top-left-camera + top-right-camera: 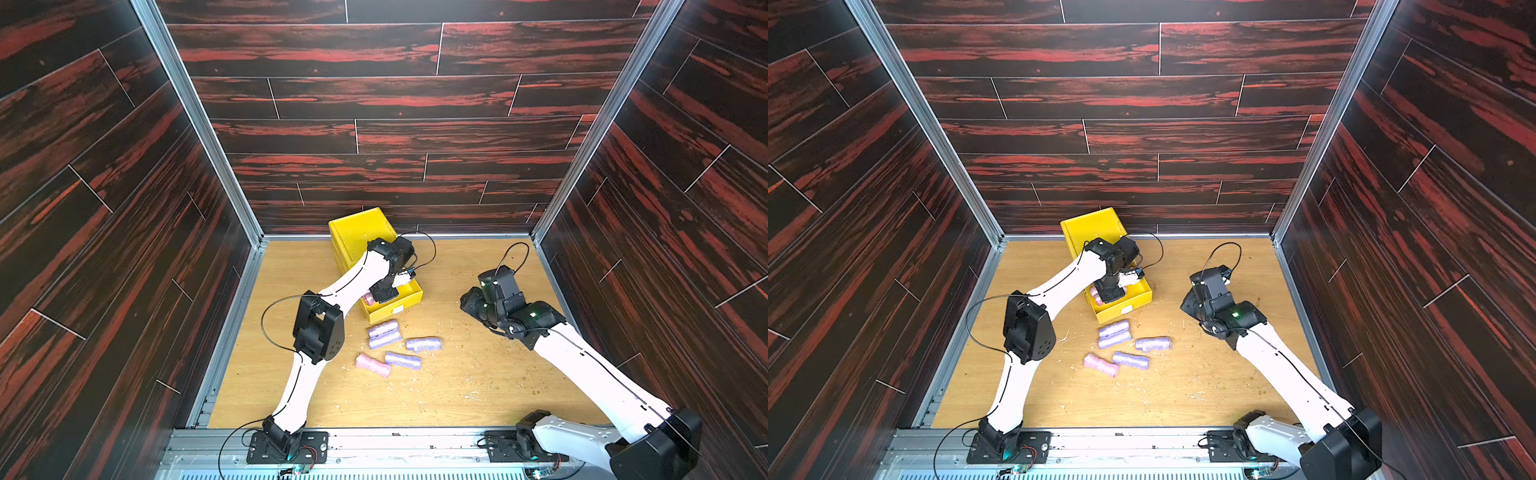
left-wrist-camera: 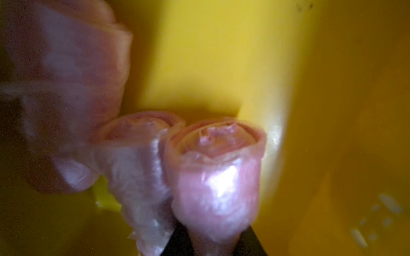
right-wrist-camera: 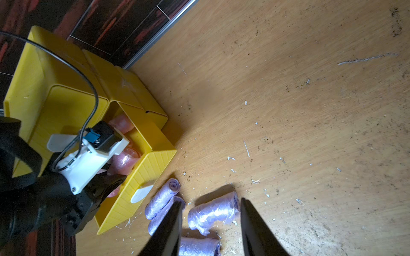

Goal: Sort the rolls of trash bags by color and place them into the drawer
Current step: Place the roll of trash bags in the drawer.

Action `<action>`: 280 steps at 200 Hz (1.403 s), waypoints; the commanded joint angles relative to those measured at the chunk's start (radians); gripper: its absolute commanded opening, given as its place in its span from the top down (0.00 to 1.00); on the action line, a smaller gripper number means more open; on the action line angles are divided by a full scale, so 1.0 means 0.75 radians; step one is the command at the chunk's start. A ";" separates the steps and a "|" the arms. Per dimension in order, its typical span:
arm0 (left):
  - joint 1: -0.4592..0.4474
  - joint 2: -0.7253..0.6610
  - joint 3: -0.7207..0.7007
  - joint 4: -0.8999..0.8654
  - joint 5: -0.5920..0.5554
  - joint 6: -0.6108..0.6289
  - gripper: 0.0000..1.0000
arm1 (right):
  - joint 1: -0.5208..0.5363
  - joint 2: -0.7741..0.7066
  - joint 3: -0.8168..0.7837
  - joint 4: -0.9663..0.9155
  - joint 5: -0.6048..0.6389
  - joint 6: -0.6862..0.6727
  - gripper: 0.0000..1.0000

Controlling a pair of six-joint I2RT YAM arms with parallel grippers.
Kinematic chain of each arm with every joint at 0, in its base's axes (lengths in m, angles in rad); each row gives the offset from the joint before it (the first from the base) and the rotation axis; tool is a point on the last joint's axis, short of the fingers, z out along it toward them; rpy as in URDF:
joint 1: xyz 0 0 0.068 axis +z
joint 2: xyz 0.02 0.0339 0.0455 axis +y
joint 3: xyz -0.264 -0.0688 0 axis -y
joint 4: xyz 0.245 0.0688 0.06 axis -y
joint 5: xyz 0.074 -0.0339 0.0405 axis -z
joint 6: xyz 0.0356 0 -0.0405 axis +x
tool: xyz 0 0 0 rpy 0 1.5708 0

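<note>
The step in hand was the placing of a pink roll. The left gripper (image 2: pixel 214 236) was low inside the open drawer (image 1: pixel 411 300), which stood pulled out from the foot of the yellow chest (image 1: pixel 357 232). Its jaws were narrow and opening to let go of the held pink roll (image 2: pixel 217 181). This roll touched a second pink roll (image 2: pixel 137 172), and a third pink roll (image 2: pixel 66 88) lay close behind them, all inside the same drawer.

I judged that the next move called for letting the jaws go apart only a little and then rising straight up. One wall of the drawer stood just beside the held roll and the neighbour rolls were on its other side, so a wide opening or a sideways pull could push them.

Just in front of the drawer's front wall lay four lavender rolls (image 1: pixel 384 334) on the table (image 1: pixel 478 395). One more pink roll (image 1: pixel 373 365) lay a bit farther from the drawer than they did. No green roll showed in any view.

The right gripper (image 3: pixel 210 201) hung above the table, well apart from the drawer on its right side. Its jaws were apart and held nothing. Between it and the drawer the table was bare except for small crumbs, so there was free room for a reach to the lavender rolls.
</note>
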 commanded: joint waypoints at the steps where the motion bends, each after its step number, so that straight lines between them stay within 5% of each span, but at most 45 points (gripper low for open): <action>1: 0.008 0.000 0.051 -0.033 -0.033 -0.009 0.61 | -0.007 0.009 0.023 -0.020 -0.005 -0.006 0.54; 59: 0.013 -0.024 0.059 -0.016 -0.064 -0.007 0.51 | -0.006 0.011 0.022 -0.020 -0.004 -0.006 0.54; 280: -0.036 -0.308 0.086 -0.029 0.012 -0.008 0.44 | -0.007 -0.014 0.034 0.017 -0.046 -0.012 0.54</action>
